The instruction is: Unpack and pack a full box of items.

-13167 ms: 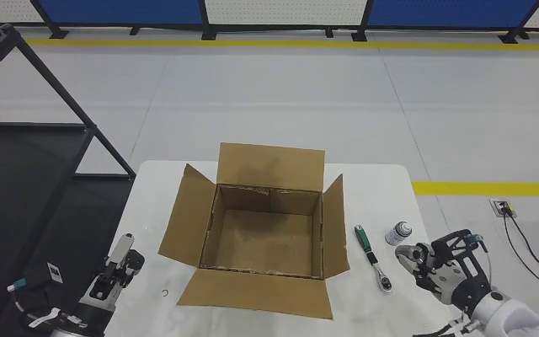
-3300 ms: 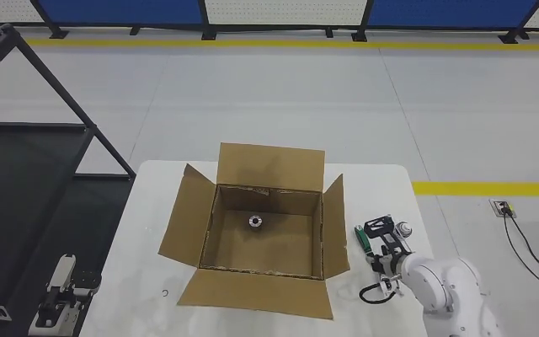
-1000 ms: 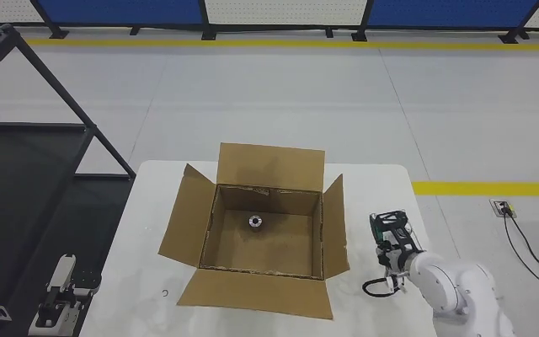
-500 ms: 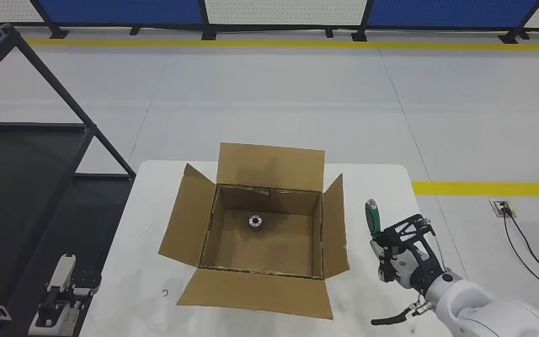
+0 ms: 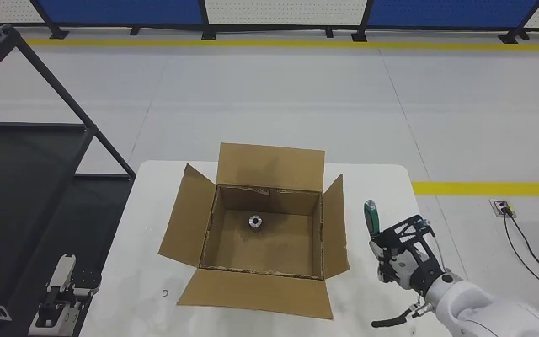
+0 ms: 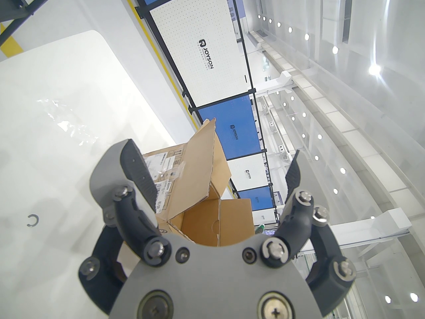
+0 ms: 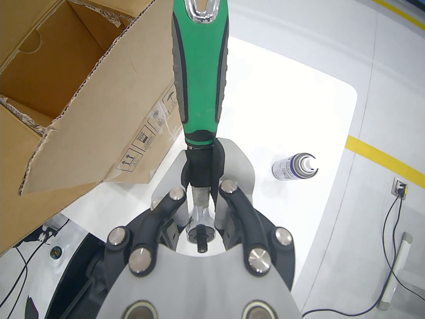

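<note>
While the right gripper (image 7: 202,167) has its fingers clamped on the ratchet (image 7: 201,67) just beside the open box's (image 5: 253,291) right flap, a can (image 7: 294,167) stands near on the table (image 5: 152,219). The left gripper (image 6: 212,160), fingers apart, hangs left of the table.

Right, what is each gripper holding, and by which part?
Right gripper: the ratchet wrench, by its metal shank near the head. Left gripper: nothing.

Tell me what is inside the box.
One small round metal part lies on the floor of the box, nearer the far wall. Around it is plain cardboard floor. The near wall hides the floor strip beside it.
</note>
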Robot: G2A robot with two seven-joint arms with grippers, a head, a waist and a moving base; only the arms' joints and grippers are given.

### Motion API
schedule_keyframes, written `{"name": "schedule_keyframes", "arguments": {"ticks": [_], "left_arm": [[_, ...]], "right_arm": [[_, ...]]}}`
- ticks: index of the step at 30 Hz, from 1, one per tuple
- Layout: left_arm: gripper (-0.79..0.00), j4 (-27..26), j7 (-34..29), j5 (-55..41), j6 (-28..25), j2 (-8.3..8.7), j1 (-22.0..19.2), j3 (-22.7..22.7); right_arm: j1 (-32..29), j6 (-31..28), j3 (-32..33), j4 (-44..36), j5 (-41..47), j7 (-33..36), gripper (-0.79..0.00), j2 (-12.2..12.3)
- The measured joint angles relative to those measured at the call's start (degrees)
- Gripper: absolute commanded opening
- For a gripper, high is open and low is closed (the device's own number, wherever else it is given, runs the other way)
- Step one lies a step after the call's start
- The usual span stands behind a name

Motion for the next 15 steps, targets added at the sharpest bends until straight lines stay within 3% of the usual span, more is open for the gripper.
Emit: {"name": "schedule_keyframes", "arguments": {"ticks": [7, 11, 15], "left_arm": [[0.0, 0.0, 0.0, 0.0, 0.0, 0.0, 0.0, 0.0], [0.0, 0.0, 0.0, 0.0, 0.0, 0.0, 0.0, 0.0], [0.0, 0.0, 0.0, 0.0, 0.0, 0.0, 0.0, 0.0]], "right_arm": [[2.5, 1.8, -2.6, -5.4, -3.8, -5.4, -0.785, 0.2], [9.0, -0.8, -7.4, -5.0, -8.0, -10.3, -0.785, 0.2], [16.0, -3.3, -14.6, -5.0, -11.5, -10.5, -0.785, 0.1]]}}
